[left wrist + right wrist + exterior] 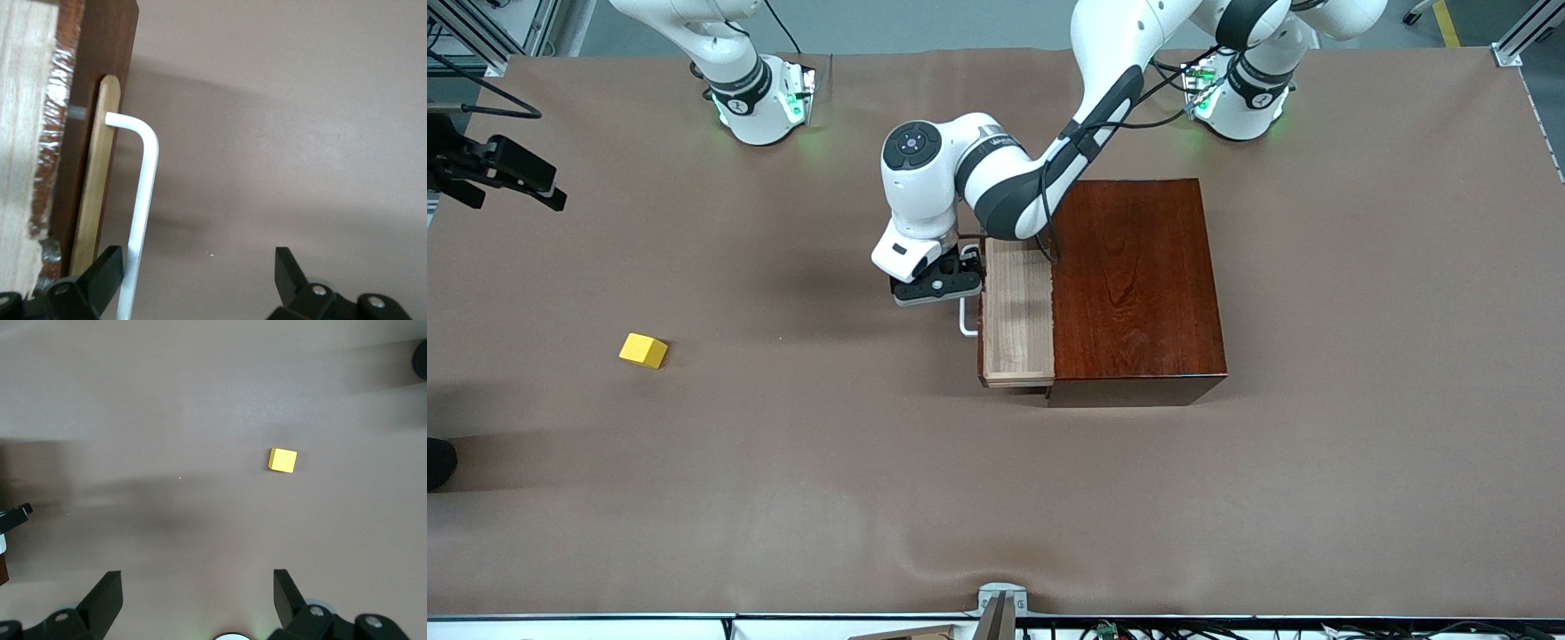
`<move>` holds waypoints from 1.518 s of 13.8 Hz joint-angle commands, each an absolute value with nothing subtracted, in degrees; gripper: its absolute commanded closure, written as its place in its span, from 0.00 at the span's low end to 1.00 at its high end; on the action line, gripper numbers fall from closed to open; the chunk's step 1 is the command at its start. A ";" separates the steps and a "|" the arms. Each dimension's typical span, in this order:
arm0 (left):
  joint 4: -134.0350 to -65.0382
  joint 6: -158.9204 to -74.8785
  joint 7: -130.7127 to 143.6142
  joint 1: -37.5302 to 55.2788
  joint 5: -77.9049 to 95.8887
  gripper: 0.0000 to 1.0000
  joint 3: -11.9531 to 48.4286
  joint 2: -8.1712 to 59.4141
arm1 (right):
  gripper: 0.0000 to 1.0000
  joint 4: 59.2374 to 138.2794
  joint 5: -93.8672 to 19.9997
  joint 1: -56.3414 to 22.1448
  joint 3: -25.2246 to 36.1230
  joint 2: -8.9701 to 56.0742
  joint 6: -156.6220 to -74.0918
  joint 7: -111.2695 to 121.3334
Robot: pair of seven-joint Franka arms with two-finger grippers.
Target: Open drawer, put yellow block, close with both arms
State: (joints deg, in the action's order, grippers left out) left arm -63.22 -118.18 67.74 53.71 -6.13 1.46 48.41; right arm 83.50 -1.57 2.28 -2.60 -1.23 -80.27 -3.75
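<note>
The yellow block [643, 350] is lying on the bare brown table [800, 462], well apart from the box and toward the right arm's end, nearer to the front camera than the drawer handle. The right gripper [198, 600] is hanging high over that stretch of table with its fingers [107, 595] spread wide and nothing between them; in its wrist view the block is showing small and far off, so this arm is waiting. Moving along, the left gripper [937, 283] is leaving the white handle [967, 320] of the drawer [1017, 307], which is standing partly pulled out of the mahogany box [1138, 284], its pale tray showing empty. The left fingers are standing apart around the handle (one black fingertip [109, 265] is sitting just beside the white bar [141, 200], between it and the drawer front), not clamped on it. The step in hand looks like leaving the handle after the opening pull: it is probably best done by drawing the left gripper clear of the bar, keeping the fingers open so the box is not dragged along.
</note>
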 commanded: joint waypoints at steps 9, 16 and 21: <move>-62.93 -94.26 58.05 43.97 -6.42 0.00 0.53 27.27 | 0.00 83.32 -2.20 4.13 -2.90 -0.36 -80.59 -3.60; -66.78 -82.97 33.70 25.87 -5.98 0.00 0.79 16.98 | 0.00 83.50 -1.14 7.82 -2.81 4.21 -81.91 -3.60; -73.03 -82.97 18.03 13.99 -3.96 0.00 0.97 10.30 | 0.00 83.67 4.92 9.05 -2.81 10.71 -85.60 -4.04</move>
